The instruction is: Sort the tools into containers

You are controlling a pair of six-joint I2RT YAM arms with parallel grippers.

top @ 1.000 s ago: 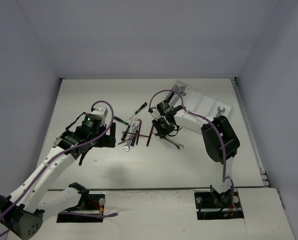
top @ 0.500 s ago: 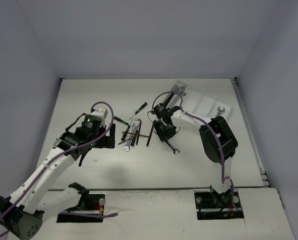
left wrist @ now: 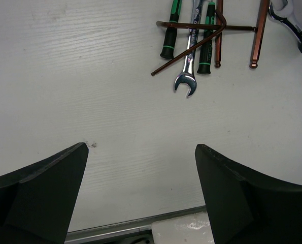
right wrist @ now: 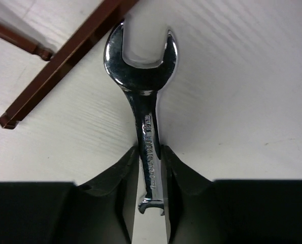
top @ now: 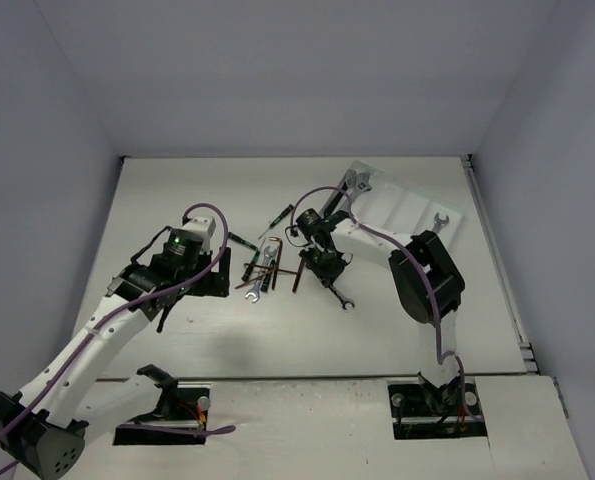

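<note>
Right of tool pile (top: 265,270): right gripper (right wrist: 149,168) clamped on silver open-end wrench (right wrist: 143,76), just beside dark reddish-brown L-shaped hex keys (right wrist: 64,61). Left gripper (left wrist: 140,173) spread wide, holding nothing. Early days: several wrenches (top: 438,221) in translucent white plastic tray (top: 405,205); thin green-and-black screwdrivers (left wrist: 170,30), hex keys left out. White wood-grain table (top: 177,200), plain pale walls (top: 277,80).

In the right wrist view, the wrench (right wrist: 143,66) shank is partly covered by the right gripper's (right wrist: 149,152) fingers (right wrist: 110,188), which are cut off by the lower edge; a hex key (right wrist: 64,56) is cropped at the top. In the left wrist view, the screwdrivers (left wrist: 170,30) and hex keys (left wrist: 259,30) are cut by the upper edge, the left gripper's (left wrist: 140,147) fingers (left wrist: 44,188) by the lower. From above, the tray (top: 407,205) is partly hidden by the right arm (top: 422,275), and the piled tools (top: 267,270) are small but can be told apart.
</note>
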